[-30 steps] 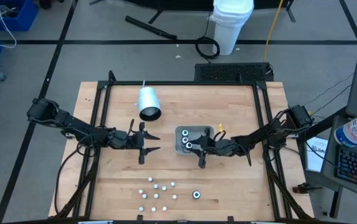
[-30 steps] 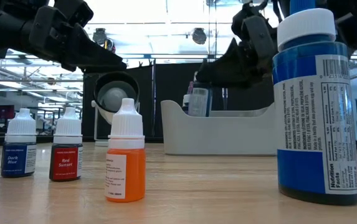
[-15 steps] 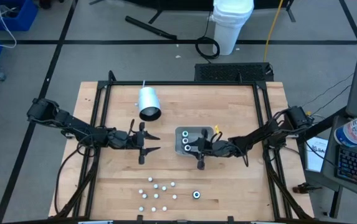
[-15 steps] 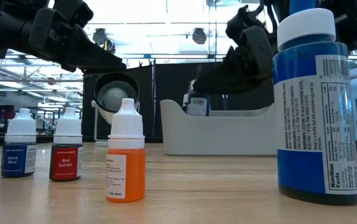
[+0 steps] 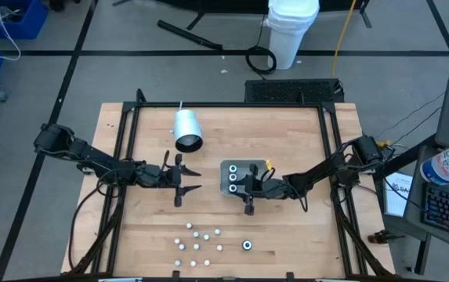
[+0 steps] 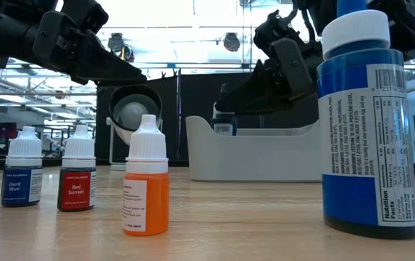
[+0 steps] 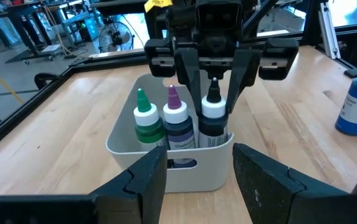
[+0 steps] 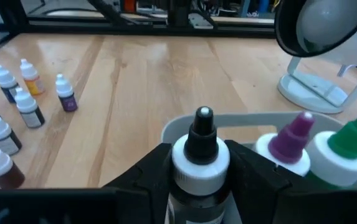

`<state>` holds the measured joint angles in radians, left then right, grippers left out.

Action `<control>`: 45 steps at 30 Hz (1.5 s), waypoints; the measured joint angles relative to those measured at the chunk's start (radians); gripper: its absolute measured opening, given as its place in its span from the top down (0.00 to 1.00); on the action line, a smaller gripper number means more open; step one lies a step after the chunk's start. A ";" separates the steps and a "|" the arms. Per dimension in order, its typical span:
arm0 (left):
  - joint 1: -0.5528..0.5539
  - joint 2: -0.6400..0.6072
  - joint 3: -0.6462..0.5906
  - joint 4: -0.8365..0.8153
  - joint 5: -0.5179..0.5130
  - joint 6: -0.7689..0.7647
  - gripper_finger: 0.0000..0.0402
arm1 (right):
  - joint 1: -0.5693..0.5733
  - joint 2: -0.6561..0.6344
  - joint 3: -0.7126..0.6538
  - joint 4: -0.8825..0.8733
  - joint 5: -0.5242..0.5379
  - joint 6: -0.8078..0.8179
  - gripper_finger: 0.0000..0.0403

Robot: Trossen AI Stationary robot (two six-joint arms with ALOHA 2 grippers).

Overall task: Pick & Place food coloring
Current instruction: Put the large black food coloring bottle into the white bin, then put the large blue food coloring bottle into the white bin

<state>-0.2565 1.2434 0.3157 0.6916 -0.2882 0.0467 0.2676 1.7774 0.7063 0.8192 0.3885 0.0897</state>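
Note:
A grey tray (image 5: 254, 166) mid-table holds a green-capped bottle (image 7: 144, 119), a purple-capped bottle (image 7: 176, 117) and a black-capped food coloring bottle (image 7: 212, 115). My right gripper (image 8: 200, 168) reaches over the tray's right rim and is shut on the black-capped bottle. My left gripper (image 5: 197, 180) hovers open a little left of the tray, pointing at it. Several tiny white-capped food coloring bottles (image 5: 199, 243) stand near the table's front edge, with an orange one (image 6: 146, 185) closest in the low view. My right gripper pinches the black-capped bottle between its two fingers at the white collar (image 8: 183, 157) just under the black tip. The fingers (image 7: 189, 73) come from the table's right, slanting slightly down. The bottle stands upright, its body inside the tray beside the purple-capped one.
A white cylinder (image 5: 186, 129) stands tilted on a round base at the back of the table, left of the middle. A larger blue bottle with a white cap (image 6: 366, 130) stands near the front edge, right of the tiny bottles. Black frame rails border the table.
My right gripper has moved toward the table's left edge and down. The black-capped bottle has sunk with it into the tray, beside the purple-capped one, staying upright.

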 joint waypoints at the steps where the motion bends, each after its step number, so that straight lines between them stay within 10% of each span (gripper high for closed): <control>1: 0.000 0.000 0.000 -0.003 0.000 0.000 0.53 | 0.000 0.000 0.003 0.000 0.000 0.000 0.65; 28: 0.000 0.000 0.000 -0.015 -0.001 0.012 0.53 | 0.000 -0.001 0.034 -0.003 -0.001 0.020 0.32; 45: 0.000 0.000 0.000 -0.033 -0.002 0.014 0.53 | 0.087 -0.140 0.233 -0.267 -0.002 -0.261 0.28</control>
<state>-0.2564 1.2434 0.3160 0.6582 -0.2900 0.0609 0.3545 1.6377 0.9393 0.5522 0.3863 -0.1709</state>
